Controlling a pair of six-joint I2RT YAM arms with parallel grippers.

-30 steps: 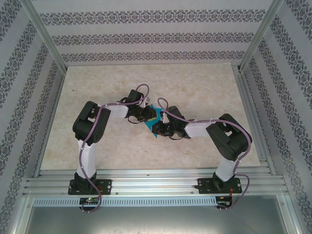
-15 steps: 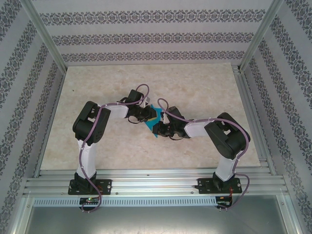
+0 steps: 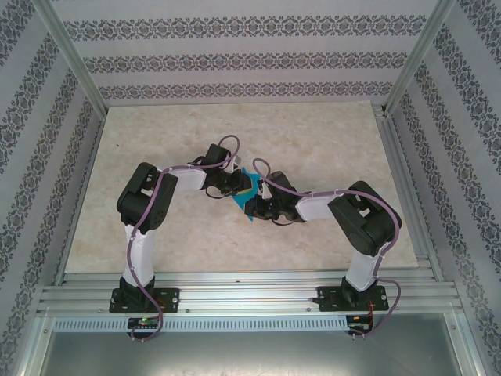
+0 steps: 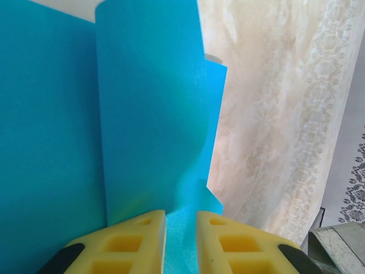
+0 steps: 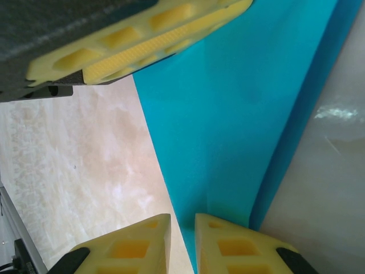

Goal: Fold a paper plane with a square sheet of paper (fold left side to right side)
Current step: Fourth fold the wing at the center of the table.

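Almost nothing has changed over the last second. In the top view the right arm's elbow has eased a touch to the left, but its tool has hardly moved. The left arm stands where it was. The teal-blue sheet of paper (image 3: 248, 185) is still between the two tools near the middle of the table (image 3: 156, 141), with the same small patches of it showing between the black wrists.

The left tool (image 4: 181, 216) is nearly closed. Its two yellow fingers (image 4: 134, 234) leave only a narrow slot, and the paper runs down into that slot, but it is not pinched there. Beyond the fingers the sheet rises in two overlapping panels, the right-hand one bowed along a soft curve, its far edge free above the marbled table.

The right tool (image 5: 182, 220) is likewise almost closed. The paper narrows down to its fingers (image 5: 228, 240) and enters the gap between them along a raised fold, but this tool does not grip the sheet either. In the right wrist view the left tool's ribbed yellow fingers (image 5: 142, 45) lie across the upper left, at the far end of the same strip of paper.

In the top view the left tool (image 3: 239, 188) sits just left of and beyond the right tool (image 3: 254, 205), the two close together.
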